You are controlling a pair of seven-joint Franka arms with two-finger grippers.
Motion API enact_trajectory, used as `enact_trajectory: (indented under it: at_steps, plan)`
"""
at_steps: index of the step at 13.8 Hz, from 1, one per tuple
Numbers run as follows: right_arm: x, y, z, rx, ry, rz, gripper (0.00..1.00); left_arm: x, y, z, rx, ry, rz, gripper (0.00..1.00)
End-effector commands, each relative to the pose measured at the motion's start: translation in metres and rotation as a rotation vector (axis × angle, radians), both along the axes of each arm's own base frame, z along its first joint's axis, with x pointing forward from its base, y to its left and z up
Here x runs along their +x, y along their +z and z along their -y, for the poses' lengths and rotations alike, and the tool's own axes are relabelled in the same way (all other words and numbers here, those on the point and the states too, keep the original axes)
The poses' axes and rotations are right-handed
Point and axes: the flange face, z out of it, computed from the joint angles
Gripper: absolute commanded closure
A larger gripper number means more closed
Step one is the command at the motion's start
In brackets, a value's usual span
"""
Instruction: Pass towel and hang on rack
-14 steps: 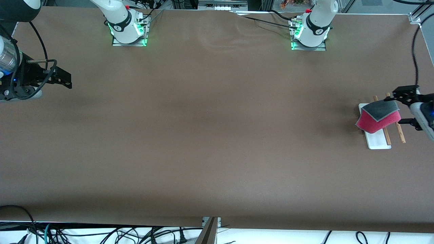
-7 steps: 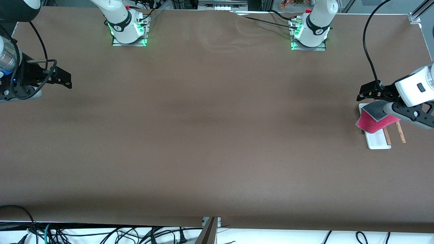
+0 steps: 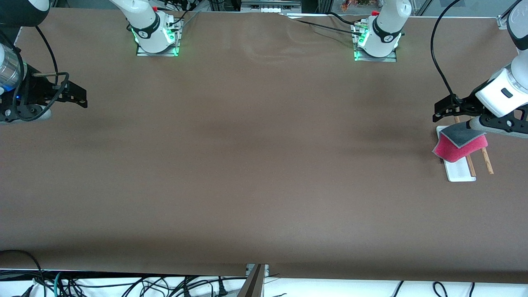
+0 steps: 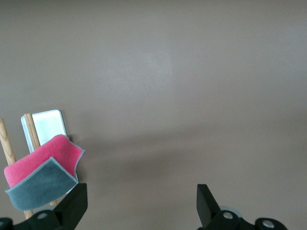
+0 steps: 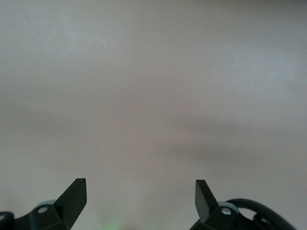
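The towel [image 3: 460, 142] hangs over the rack's two wooden rods [image 3: 486, 161], grey side up and pink side folded down toward the table's middle. The rack's white base [image 3: 460, 174] sits at the left arm's end of the table. My left gripper [image 3: 453, 117] hovers open over the end of the rack that lies farther from the front camera, holding nothing and apart from the cloth. In the left wrist view the towel [image 4: 43, 170] and rack base [image 4: 48, 125] lie beside one finger [image 4: 76, 203]. My right gripper [image 3: 84, 99] waits open at the right arm's end.
Bare brown tabletop [image 3: 255, 165] stretches between the two grippers. The right wrist view shows only that surface past the right gripper [image 5: 140, 196]. Both arm bases [image 3: 156, 37] stand along the edge farthest from the front camera. Cables hang below the nearest edge.
The left gripper has drawn back from the towel's edge and swung up over the rack toward the bases' side. The towel stays on the rods. The right arm has not moved.
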Motion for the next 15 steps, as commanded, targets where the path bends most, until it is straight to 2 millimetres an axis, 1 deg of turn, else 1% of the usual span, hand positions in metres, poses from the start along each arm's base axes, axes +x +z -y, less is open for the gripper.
enact_trajectory:
  at_steps: [1,4,5,6,7,12,15]
  plan:
    - [0.0015,0.005,-0.0009,0.016,-0.003,0.004,0.0,-0.0085,0.0031,0.0018,0.028,0.057,0.016,0.0]
    - [0.0015,0.005,-0.0009,0.016,-0.005,0.004,0.0,-0.0091,0.0032,0.0009,0.03,0.064,0.01,0.0]
    - [0.0013,0.0049,-0.0009,0.016,-0.004,0.002,0.0,-0.0093,0.0048,0.0004,0.045,0.06,0.013,0.0]
    - [0.0013,0.0049,-0.0001,0.015,-0.007,0.002,0.0,-0.0092,0.0068,0.0035,0.096,0.038,0.017,0.0]
    - [0.0013,0.0049,-0.0009,0.016,-0.004,0.002,0.0,-0.0094,0.0073,0.0064,0.111,0.027,0.017,0.0]
    - [0.0015,0.005,-0.0009,0.016,-0.003,0.004,0.0,-0.0099,0.008,0.0072,0.102,0.029,0.016,0.0]
    - [0.0013,0.0049,-0.0009,0.016,-0.004,0.002,0.0,-0.0098,0.0086,0.0102,0.06,0.042,0.016,0.0]
